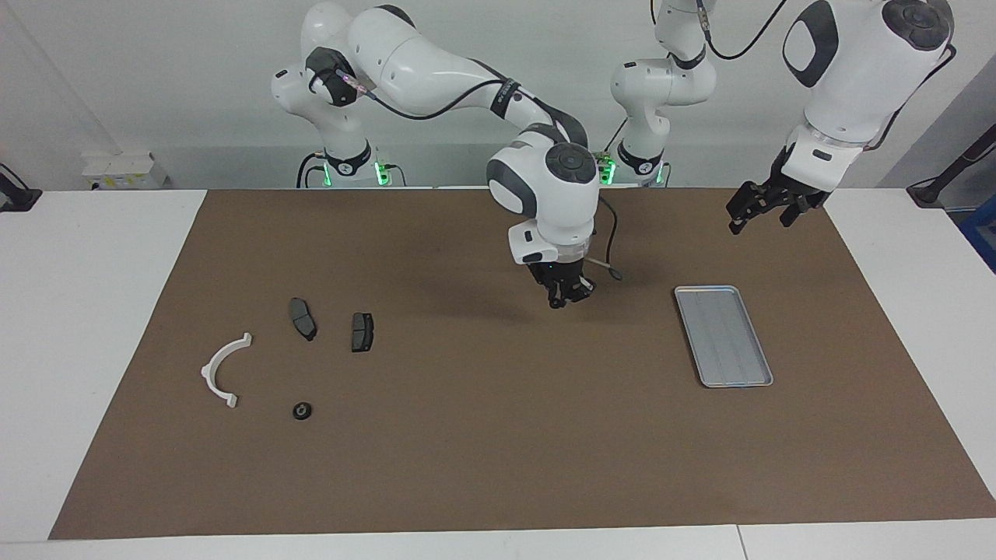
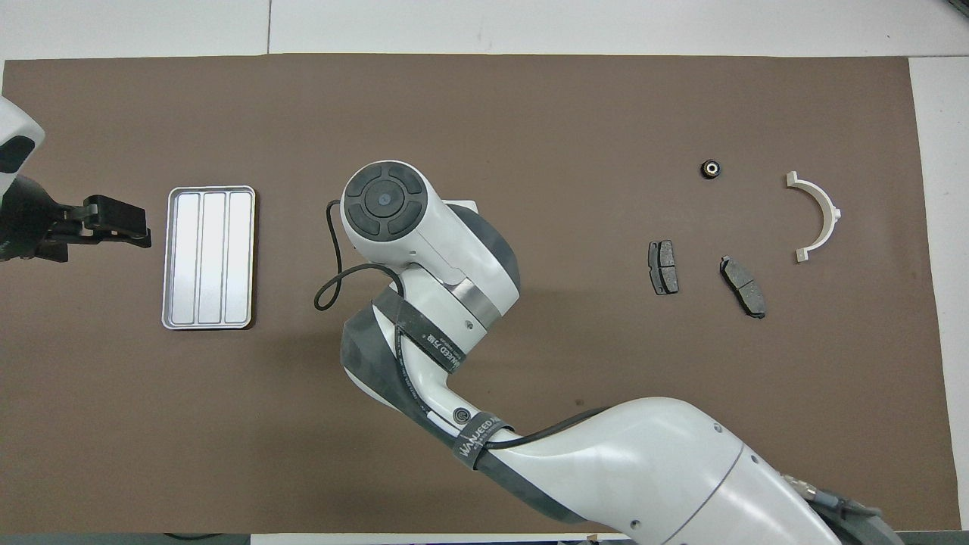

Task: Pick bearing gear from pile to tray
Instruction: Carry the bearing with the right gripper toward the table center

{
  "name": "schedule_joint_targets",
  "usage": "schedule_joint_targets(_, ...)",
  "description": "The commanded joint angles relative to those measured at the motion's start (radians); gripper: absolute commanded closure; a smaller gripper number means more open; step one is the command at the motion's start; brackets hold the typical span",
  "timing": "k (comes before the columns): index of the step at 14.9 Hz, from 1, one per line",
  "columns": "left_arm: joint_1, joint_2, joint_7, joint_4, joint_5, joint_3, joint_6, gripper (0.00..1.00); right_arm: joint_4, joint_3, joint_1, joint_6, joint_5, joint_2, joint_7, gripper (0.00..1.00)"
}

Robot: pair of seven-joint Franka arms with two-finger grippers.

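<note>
Right hand carries toward the tray, partly closed, while the left hand waits.

Facing view: the right hand (image 1: 562,296) hangs over the brown mat between the pile and the tray (image 1: 759,379), fingertips slightly apart; whether a small part sits between them I cannot tell. One black bearing gear (image 1: 302,410) lies in the pile, farther from the robots than the brake pads (image 1: 303,318), beside the white bracket (image 1: 222,370). The left hand (image 1: 766,204), spread wide and empty, waits near the tray.
Overhead view: the right arm hides its own hand. Next, I judge, it must travel on over the tray (image 2: 169,261) and lower before letting go.
</note>
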Motion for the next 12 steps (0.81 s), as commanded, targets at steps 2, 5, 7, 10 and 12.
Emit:
schedule_joint_targets(2,0.006,-0.012,0.005,-0.001,0.008,-0.003,-0.009,0.0,-0.044,0.001,-0.013,0.115,-0.036,0.026,0.021,1.0)
schedule_joint_targets(5,0.006,-0.012,0.005,-0.001,0.008,-0.003,-0.009,0.0,-0.113,0.001,-0.019,0.199,-0.051,0.029,0.021,1.0)
schedule_joint_targets(7,0.006,-0.012,0.005,-0.001,0.008,-0.005,-0.007,0.0,-0.143,-0.001,-0.019,0.244,-0.059,0.032,0.021,1.0)
schedule_joint_targets(10,0.006,-0.012,0.005,-0.001,0.008,-0.005,-0.007,0.0,-0.16,-0.001,-0.02,0.262,-0.065,0.032,0.023,1.0)
schedule_joint_targets(12,0.006,-0.012,0.005,-0.001,0.008,-0.005,-0.009,0.0,-0.16,-0.001,-0.022,0.264,-0.065,0.03,0.023,0.87)
